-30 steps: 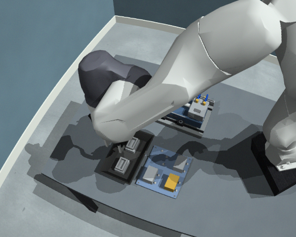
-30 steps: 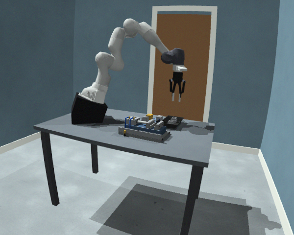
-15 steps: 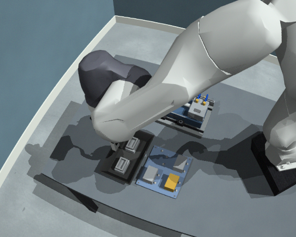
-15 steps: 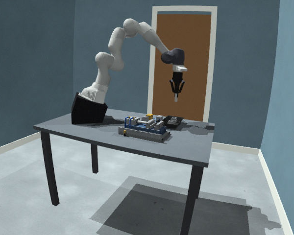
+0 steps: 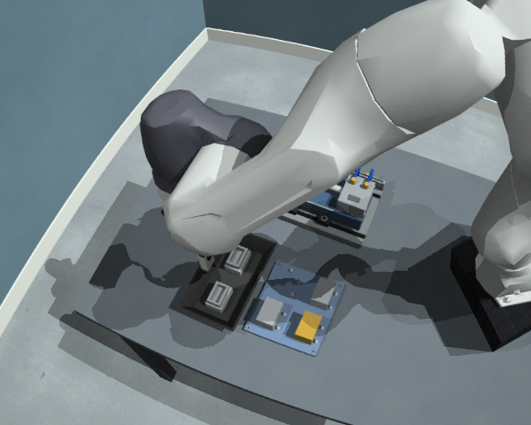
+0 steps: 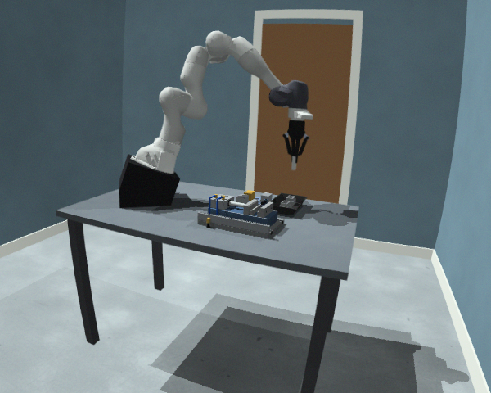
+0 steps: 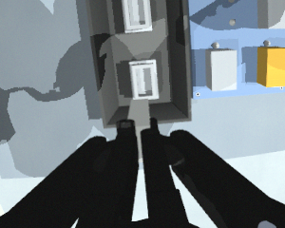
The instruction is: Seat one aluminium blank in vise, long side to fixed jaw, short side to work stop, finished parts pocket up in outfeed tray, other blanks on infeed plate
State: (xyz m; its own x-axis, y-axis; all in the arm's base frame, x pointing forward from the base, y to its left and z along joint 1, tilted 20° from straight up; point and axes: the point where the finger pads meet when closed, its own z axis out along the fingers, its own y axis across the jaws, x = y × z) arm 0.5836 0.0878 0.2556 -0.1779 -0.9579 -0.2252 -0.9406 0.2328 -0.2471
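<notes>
So, gripper (image 6: 294, 165) hanging high over the table (image 6: 313, 249), fingers pressed together with nothing between them. Parked above the outfeed tray (image 5: 261, 256), well clear of it.

Down in that tray: two finished parts, one (image 5: 237, 259) toward the far end and one (image 5: 218, 296) toward the near end, both lying flat on the floor with pockets up. Apart from each other, not leaning on the walls as far as visible from the wrist view.

Right beside the tray, the blue infeed plate (image 5: 280, 269) with three blanks on it. Two aluminium ones: one (image 5: 269, 312) at the corner nearest the tray, another (image 5: 324, 292) half in shadow at the opposite side. Brass blank (image 5: 308, 326) just next to the first, sitting flat. All inside the plate's edge.

Further back, the vise (image 5: 348, 214), hose-end block (image 5: 356, 197) with its blue hoses visible, the rest mostly hidden under the arm (image 5: 302, 137) from the top. Can't tell from any view whether anything's in the opening.
</notes>
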